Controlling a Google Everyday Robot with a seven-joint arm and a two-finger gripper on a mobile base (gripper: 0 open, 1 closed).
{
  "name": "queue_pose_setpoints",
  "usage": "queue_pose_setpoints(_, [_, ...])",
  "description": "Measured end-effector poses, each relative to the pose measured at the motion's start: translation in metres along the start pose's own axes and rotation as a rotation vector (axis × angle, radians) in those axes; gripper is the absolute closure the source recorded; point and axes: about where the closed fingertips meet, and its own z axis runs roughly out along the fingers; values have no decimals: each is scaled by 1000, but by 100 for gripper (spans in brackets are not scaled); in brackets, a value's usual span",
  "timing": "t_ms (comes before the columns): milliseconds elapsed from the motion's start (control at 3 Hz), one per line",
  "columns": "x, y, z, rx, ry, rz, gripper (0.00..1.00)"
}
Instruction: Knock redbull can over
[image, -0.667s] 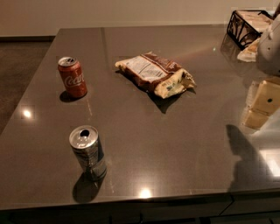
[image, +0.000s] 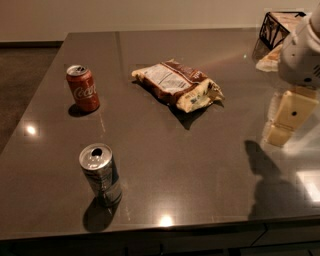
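- One broad, dark, glossy table fills nearly the whole view and carries everything listed below.
- White robot arm enters at the far right edge. Its cream-coloured gripper hangs well above the table's right side, touching nothing. Whether it is released or clenched cannot be told from this angle.
- Crumpled snack bag, brown and white, lies flat in the upper middle of the table.
- Redbull can, slim, silver and dark blue, stands upright near the table's front-left edge, its opened top showing.
  - The step in hand looks like the reach toward it.
  - That reach would likely go best by passing in front of the snack bag and meeting the can's upper half.
  - A sideways push there, away from the front edge, should tip it.
  - The can is well apart from the gripper, across the table to the left and nearer the camera.
- Coca-Cola can, shorter and red, stands upright behind the redbull can, and any sweep should stay clear of it.
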Motion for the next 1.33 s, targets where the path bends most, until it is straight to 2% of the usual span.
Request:
queue_pose_setpoints(333, [-39, 9, 15, -46, -121, -73, 0])
queue_pose_setpoints(667, [-98, 32, 34, -89, -318, -158, 0])
queue_pose_setpoints(1000, [-138, 60, 52, -150, -438, -223, 0])
queue_pose_setpoints(1333, [-166, 88, 65, -219, -501, -290, 0])
